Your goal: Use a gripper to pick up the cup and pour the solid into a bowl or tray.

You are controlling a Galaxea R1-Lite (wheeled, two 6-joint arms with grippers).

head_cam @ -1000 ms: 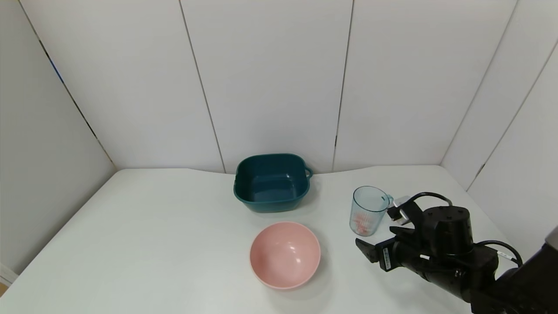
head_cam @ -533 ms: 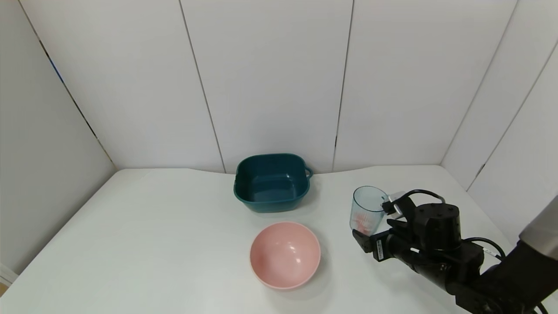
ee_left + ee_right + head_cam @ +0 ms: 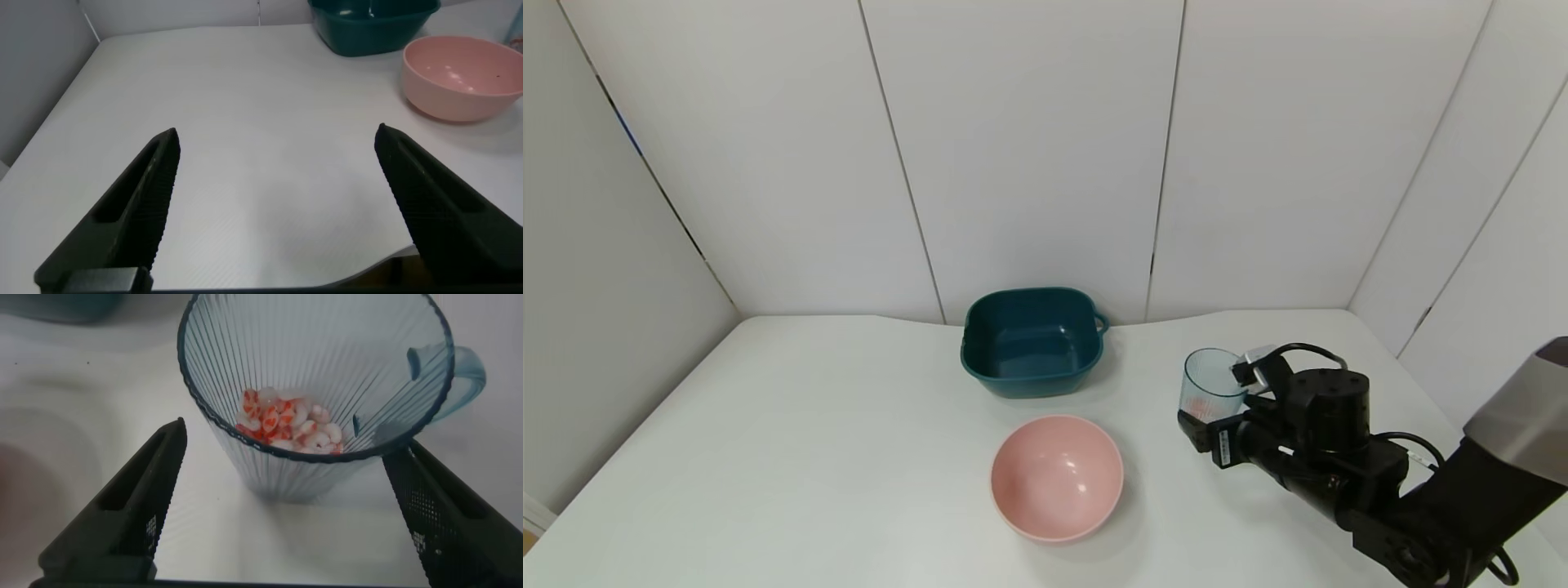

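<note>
The light-blue ribbed cup (image 3: 1213, 382) stands upright on the table at the right, its small handle toward my right arm. The red-orange and white solid (image 3: 288, 425) lies in its bottom. My right gripper (image 3: 1215, 418) is open at the cup's near side. In the right wrist view its gripper (image 3: 286, 445) has one finger on each side of the cup (image 3: 282, 469), with small gaps to the wall. The pink bowl (image 3: 1057, 478) sits empty at the front centre, left of the cup. My left gripper (image 3: 276, 135) is open and empty over bare table, out of the head view.
A dark teal square tub (image 3: 1033, 343) with a handle stands behind the pink bowl, near the back wall. White wall panels close in the table at the back and both sides. The pink bowl (image 3: 462, 77) and the tub (image 3: 372, 24) also show in the left wrist view.
My right gripper has moved forward and left toward the cup, and its open fingers now flank the cup's lower part. The cup, bowl and tub have not moved.
</note>
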